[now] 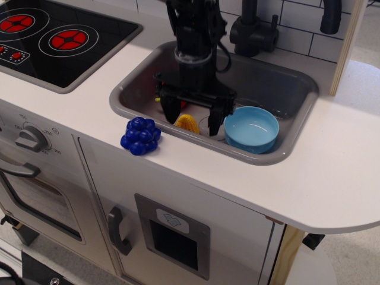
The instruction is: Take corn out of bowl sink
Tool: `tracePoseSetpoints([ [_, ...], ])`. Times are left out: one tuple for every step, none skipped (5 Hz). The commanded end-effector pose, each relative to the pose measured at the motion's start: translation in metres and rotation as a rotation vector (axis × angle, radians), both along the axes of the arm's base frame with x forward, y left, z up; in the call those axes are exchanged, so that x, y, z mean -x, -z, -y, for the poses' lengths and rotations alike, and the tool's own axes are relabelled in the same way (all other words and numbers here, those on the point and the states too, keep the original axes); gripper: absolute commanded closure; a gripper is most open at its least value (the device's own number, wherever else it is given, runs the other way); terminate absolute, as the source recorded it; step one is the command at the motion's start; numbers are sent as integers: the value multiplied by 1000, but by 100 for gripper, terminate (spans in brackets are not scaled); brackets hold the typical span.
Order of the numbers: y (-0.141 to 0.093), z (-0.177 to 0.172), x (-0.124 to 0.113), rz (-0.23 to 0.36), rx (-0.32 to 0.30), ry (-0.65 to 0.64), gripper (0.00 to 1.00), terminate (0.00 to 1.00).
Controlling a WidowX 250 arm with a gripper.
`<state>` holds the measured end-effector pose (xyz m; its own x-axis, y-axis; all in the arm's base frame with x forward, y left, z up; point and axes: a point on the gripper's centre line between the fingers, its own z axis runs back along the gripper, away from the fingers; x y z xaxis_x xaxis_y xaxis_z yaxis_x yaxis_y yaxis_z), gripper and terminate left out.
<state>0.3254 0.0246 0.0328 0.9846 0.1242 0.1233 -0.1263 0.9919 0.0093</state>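
Note:
The yellow corn lies on the floor of the grey sink, near its front wall, left of the light blue bowl. The bowl stands in the sink's front right part and looks empty. My black gripper hangs over the corn with its jaws spread wide, one fingertip left of the corn and the other right of it, next to the bowl. The corn is free of the fingers.
A blue toy grape bunch sits on the white counter just in front of the sink. A black stovetop is at the left. A black faucet stands behind the sink. A red and green object shows behind the gripper.

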Motion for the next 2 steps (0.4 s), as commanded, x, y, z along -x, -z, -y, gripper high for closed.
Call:
tracePoseSetpoints([
  [-48, -9, -16, 99, 22, -24, 0, 0],
  [-48, -9, -16, 99, 22, -24, 0, 100],
])
